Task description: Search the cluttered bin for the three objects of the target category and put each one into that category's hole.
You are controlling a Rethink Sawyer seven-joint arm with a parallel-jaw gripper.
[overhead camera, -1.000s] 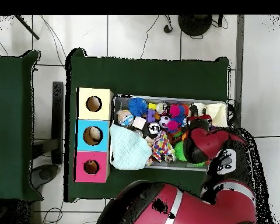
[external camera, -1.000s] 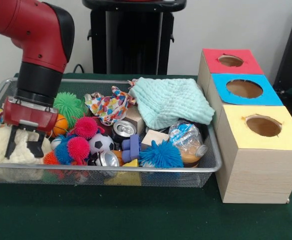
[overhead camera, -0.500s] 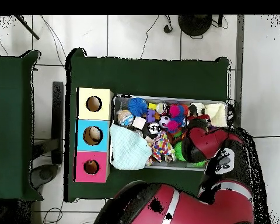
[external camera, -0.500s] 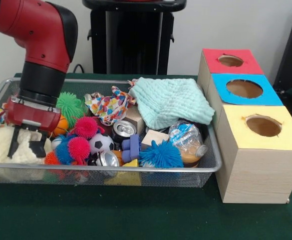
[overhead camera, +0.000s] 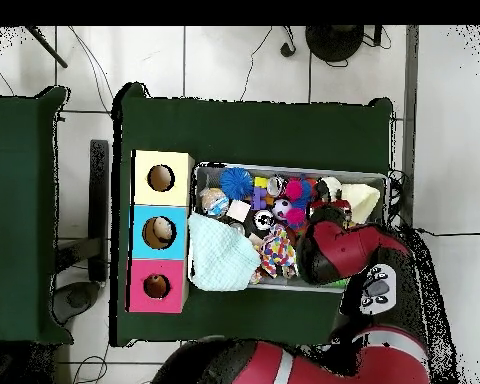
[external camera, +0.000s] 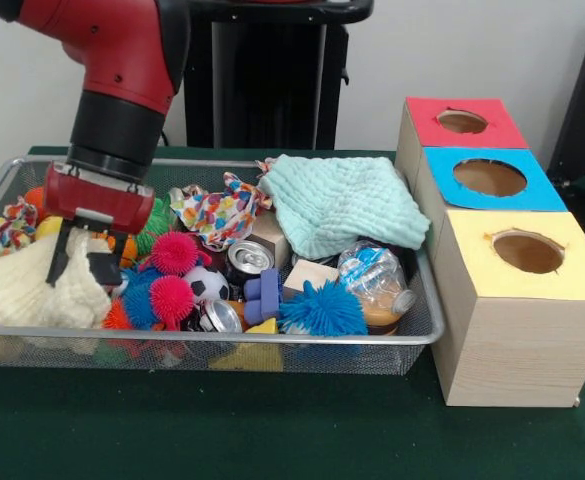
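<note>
My gripper (external camera: pixel 80 266) hangs over the left end of the wire bin (external camera: pixel 272 340), shut on a cream knitted cloth (external camera: pixel 22 290) that peaks up between its fingers. The same cloth (overhead camera: pixel 361 196) shows at the bin's right end in the overhead view, where the gripper shows past the arm (overhead camera: pixel 344 250). A mint green cloth (external camera: pixel 342 205) lies at the back right of the bin and a multicoloured cloth (external camera: pixel 217 212) beside it. Another patterned cloth (external camera: pixel 10 225) shows at the far left. The box beside the bin has a red hole (external camera: pixel 462 121), a blue hole (external camera: pixel 489 177) and a yellow hole (external camera: pixel 528 251).
Spiky balls in pink (external camera: pixel 172 253), blue (external camera: pixel 322 308) and green (external camera: pixel 152 215), a small football (external camera: pixel 205 283), cans (external camera: pixel 247 257), a crushed plastic bottle (external camera: pixel 375 280), wooden and purple blocks fill the bin. A black stand (external camera: pixel 262 80) rises behind it.
The gripper has risen and moved right, towards the bin's middle, drawing the cream cloth up with it. This uncovered a patterned cloth and an orange ball at the far left.
</note>
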